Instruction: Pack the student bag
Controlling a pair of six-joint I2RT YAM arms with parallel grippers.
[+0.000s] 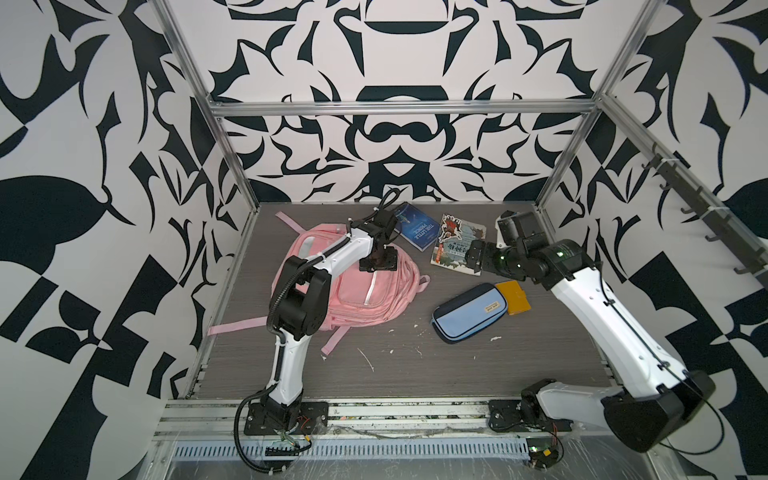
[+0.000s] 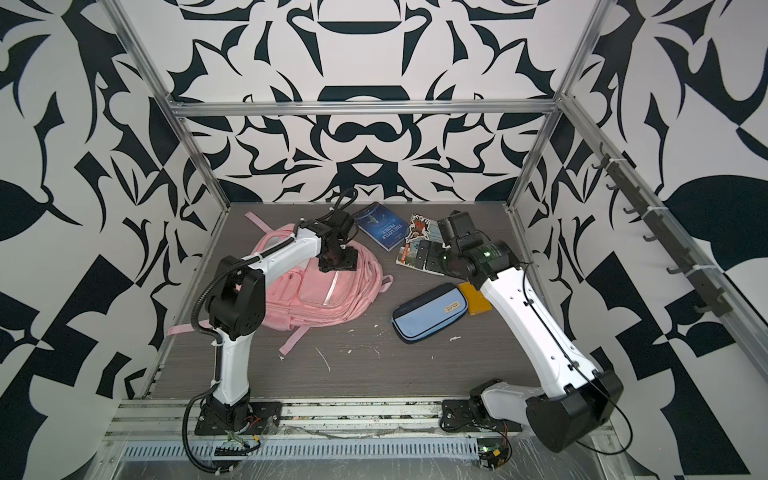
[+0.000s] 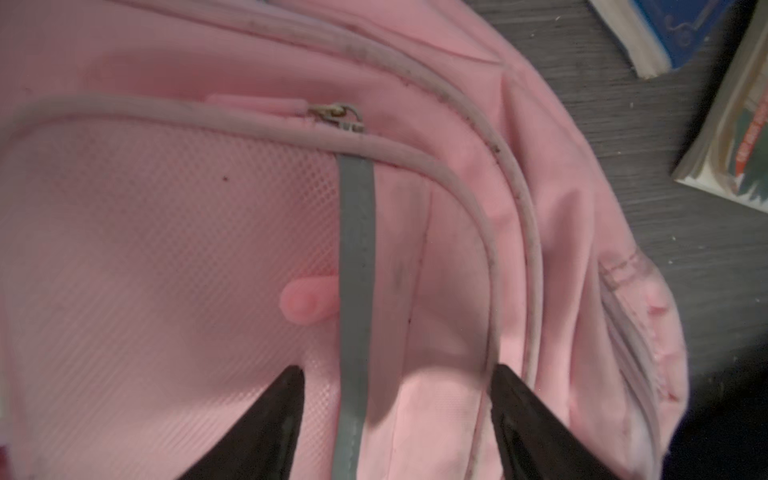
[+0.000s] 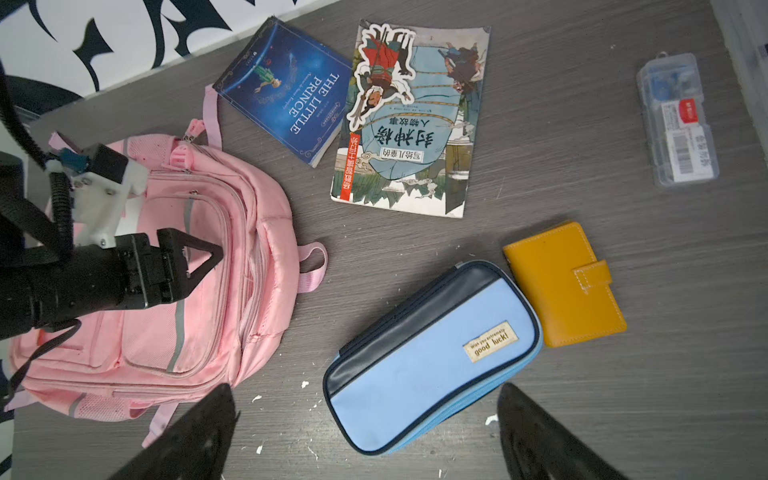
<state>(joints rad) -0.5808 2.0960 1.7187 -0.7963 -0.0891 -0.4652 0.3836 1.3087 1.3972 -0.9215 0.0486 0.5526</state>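
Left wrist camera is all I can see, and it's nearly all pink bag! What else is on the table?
Observer: A light-blue and navy pencil case lies on the table, apart from the student bag.
Operator: Is anything next to it?
Observer: A yellow wallet, right beside one end.
Operator: What's the other arm doing?
Observer: The right gripper hangs over the table, fingers wide apart, holding nothing.
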